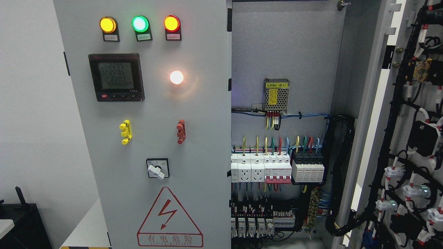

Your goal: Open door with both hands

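A grey electrical cabinet fills the head view. Its left door (152,145) is closed and carries three lit indicator lamps (139,24), a digital meter (116,76), a white lamp (176,77), a yellow handle (125,131), a red handle (181,131), a rotary switch (157,168) and a red warning triangle (169,218). The right door (412,138) stands swung wide open at the right edge, its wired inner face showing. Neither robot hand nor arm appears anywhere.
The cabinet interior (283,69) is exposed, with a small power supply (276,95), breakers and sockets (277,167) and bundled black cables (341,173). A white wall lies at the left, and a dark object (20,218) sits at the lower left.
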Controlling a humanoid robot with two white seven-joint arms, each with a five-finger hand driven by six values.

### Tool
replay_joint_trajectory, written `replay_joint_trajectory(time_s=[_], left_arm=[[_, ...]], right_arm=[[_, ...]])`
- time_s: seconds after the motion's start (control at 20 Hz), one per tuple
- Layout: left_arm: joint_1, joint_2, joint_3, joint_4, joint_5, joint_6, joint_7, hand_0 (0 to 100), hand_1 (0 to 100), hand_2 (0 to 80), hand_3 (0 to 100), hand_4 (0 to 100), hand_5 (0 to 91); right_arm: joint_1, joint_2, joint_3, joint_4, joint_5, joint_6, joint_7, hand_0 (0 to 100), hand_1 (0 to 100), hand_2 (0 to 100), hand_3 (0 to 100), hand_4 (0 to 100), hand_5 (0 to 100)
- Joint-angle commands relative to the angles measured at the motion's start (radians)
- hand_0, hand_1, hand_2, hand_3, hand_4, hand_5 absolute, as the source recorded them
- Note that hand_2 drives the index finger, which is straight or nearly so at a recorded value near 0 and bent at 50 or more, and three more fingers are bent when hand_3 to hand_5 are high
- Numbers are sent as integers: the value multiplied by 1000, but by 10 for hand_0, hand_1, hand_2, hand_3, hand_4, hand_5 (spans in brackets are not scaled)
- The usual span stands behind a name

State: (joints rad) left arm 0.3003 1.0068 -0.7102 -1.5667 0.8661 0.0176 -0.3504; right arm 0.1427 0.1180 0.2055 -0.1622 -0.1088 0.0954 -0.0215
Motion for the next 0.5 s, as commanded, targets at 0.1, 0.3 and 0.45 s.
replay_joint_trajectory(time_s=[0.1,0.3,0.45], left_arm=[[46,-236,37,356,-163,-5,-2,0,0,0,0,41,0],[37,-355,37,529,-232,-5,-2,0,0,0,0,41,0],[13,-457,44,644,-292,-5,-2,0,0,0,0,41,0]], right_arm=[[0,0,0,0,0,0,0,0,0,0,0,0,0],[0,0,0,0,0,0,0,0,0,0,0,0,0],[0,0,0,0,0,0,0,0,0,0,0,0,0]])
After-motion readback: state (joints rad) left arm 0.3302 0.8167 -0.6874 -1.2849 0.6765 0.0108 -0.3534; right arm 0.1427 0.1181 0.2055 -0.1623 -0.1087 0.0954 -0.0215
